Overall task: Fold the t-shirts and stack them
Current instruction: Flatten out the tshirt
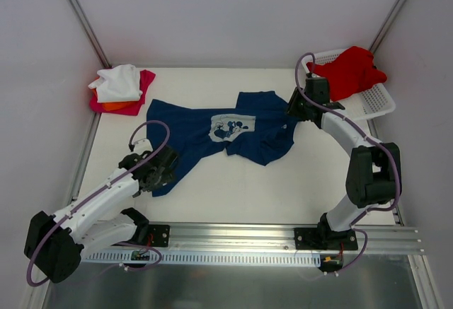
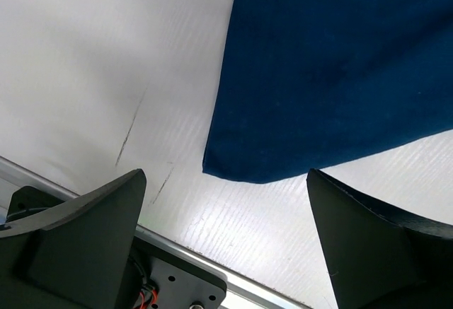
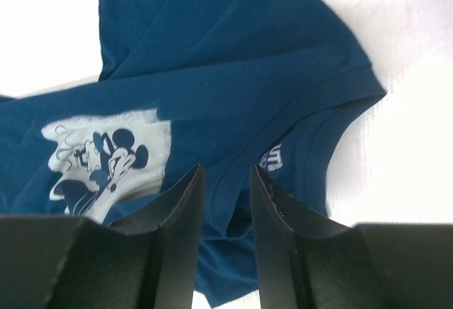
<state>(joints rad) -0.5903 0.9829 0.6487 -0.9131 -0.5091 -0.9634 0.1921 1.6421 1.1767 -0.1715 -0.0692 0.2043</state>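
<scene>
Top external view: navy t-shirt lies spread across the table; my left gripper stands wide apart at its near-left hem corner, holding nothing; my right gripper is part open above the cloth beside the collar.

Bright, even light is flooding the overhead view, leaving only faint, soft shadows. In the right wrist view the white tabletop is blowing out to glare, and the right hand is showing dark and slightly soft up close
</scene>
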